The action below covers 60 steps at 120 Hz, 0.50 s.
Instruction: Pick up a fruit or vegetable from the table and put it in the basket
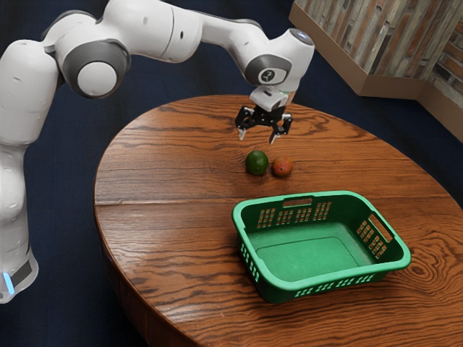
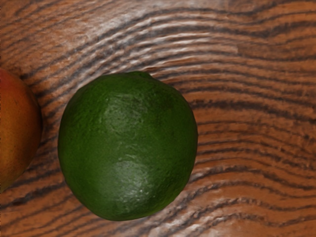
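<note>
While the spread gripper (image 1: 258, 138) overhangs green fruit (image 2: 128, 148), the arm emblem (image 1: 267, 75) seems illegible.

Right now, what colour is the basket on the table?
The basket is green all over, seen best in the exterior view.

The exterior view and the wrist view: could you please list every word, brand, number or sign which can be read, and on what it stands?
Robot arm: a small emblem near the hand, too small to read.
Green fruit, reddish fruit, basket: no text to be seen.
</note>
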Tool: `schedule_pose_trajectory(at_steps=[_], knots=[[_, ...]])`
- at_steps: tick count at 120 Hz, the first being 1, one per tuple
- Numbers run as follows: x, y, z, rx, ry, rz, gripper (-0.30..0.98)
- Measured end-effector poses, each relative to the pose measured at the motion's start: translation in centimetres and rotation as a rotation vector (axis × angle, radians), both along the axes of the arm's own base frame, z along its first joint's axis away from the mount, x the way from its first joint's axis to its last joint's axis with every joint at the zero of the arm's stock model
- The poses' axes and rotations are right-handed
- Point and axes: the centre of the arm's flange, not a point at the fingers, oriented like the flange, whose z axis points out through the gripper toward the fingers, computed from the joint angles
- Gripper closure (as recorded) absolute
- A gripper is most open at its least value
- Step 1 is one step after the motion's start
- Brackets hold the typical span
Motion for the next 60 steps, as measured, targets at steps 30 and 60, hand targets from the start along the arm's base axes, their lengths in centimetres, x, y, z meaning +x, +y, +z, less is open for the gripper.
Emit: schedule_pose_trajectory(at_steps=[30, 60], knots=[[0.21, 0.01, -0.7, 0.0, 0.0, -0.001, 0.0], [0.32, 0.01, -0.74, -0.001, -0.007, 0.0, 0.0]])
